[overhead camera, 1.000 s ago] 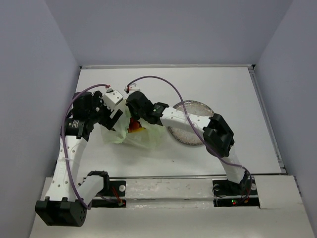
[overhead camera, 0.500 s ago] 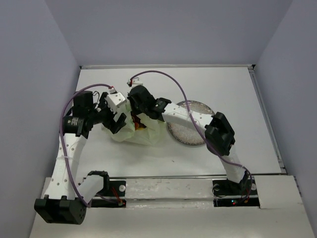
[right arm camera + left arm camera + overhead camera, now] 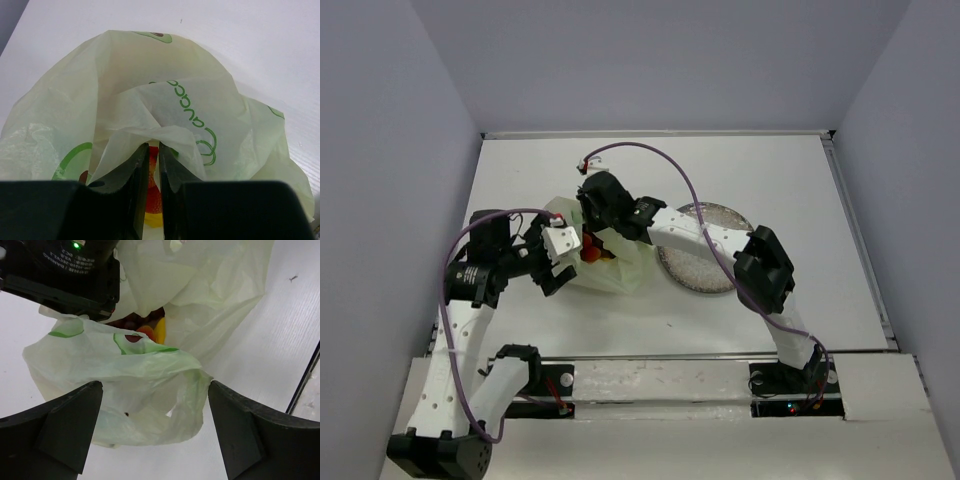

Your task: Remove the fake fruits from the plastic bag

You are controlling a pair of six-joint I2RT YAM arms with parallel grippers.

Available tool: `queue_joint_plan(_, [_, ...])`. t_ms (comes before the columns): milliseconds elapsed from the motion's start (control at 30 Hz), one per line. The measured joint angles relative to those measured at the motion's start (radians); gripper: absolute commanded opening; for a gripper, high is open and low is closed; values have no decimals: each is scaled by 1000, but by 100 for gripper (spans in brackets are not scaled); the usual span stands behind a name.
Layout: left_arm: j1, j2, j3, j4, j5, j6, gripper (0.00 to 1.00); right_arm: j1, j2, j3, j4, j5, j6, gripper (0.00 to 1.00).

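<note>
The pale yellow-green plastic bag (image 3: 618, 268) lies crumpled on the white table left of centre. The fake fruits (image 3: 589, 250) show red and yellow in its mouth. In the left wrist view the bag (image 3: 135, 370) fills the middle, with an orange and a yellow fruit (image 3: 152, 331) deep inside. My left gripper (image 3: 155, 440) is open wide, and the bag's loose edge hangs between its fingers without touching them. My right gripper (image 3: 153, 147) is shut on a fold of the bag (image 3: 165, 100) at its top edge and holds it up. A red speckled fruit (image 3: 154, 195) shows behind its fingers.
A round speckled grey plate (image 3: 692, 275) lies right of the bag, partly under my right arm. The right gripper's black body (image 3: 65, 275) hangs over the bag's far side in the left wrist view. Grey walls close in the table on three sides.
My left gripper has opened fully and drawn back toward the near side, and slightly right, still at the bag's left edge. The right gripper has kept its pinch and shifted slightly.
</note>
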Motion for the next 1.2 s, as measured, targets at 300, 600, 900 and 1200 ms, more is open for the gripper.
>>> queue_joint_plan(300, [-25, 28, -163, 188, -135, 62, 70, 0, 0, -1, 1, -5, 3, 20])
queue_joint_plan(600, [-26, -8, -260, 434, -370, -96, 0, 0, -26, -73, 38, -169, -91, 31])
queue_joint_plan(900, [-19, -131, -243, 465, -388, -193, 0, -1, -167, -242, 145, -446, -175, 38])
queue_joint_plan(1200, [-18, -163, -242, 302, -343, -57, 0, -1, -161, -248, 212, -509, -122, 42])
